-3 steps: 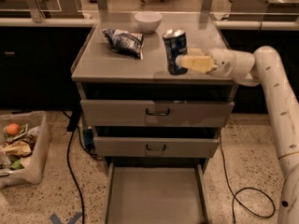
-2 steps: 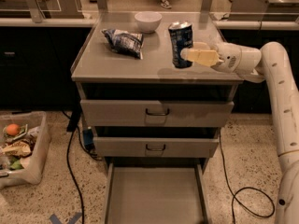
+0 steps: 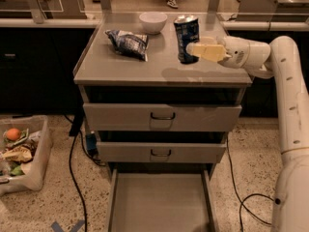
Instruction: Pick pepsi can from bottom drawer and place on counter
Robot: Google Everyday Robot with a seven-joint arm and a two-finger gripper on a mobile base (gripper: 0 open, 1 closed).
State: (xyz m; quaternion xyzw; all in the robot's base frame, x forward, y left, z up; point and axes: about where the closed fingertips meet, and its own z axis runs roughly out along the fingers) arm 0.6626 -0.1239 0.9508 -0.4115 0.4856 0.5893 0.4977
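The pepsi can [image 3: 185,30], dark blue with a silver top, is upright over the right front part of the counter [image 3: 120,66]. My gripper [image 3: 194,48] reaches in from the right and is shut on the can's right side, its pale fingers [image 3: 208,52] around it. A shadow lies on the counter in front of the can, which seems to hang just above the surface. The bottom drawer [image 3: 159,202] is pulled out below, and its floor is bare.
A crinkled blue-and-white snack bag [image 3: 128,42] and a white bowl [image 3: 153,21] sit on the counter left of the can. The two upper drawers [image 3: 161,117] are shut. A clear bin of scraps [image 3: 19,151] stands on the floor at left. Cables [image 3: 77,178] trail on the floor.
My gripper has lifted the can higher over the counter and slightly to the right. The bag, the bowl and the drawers have not moved.
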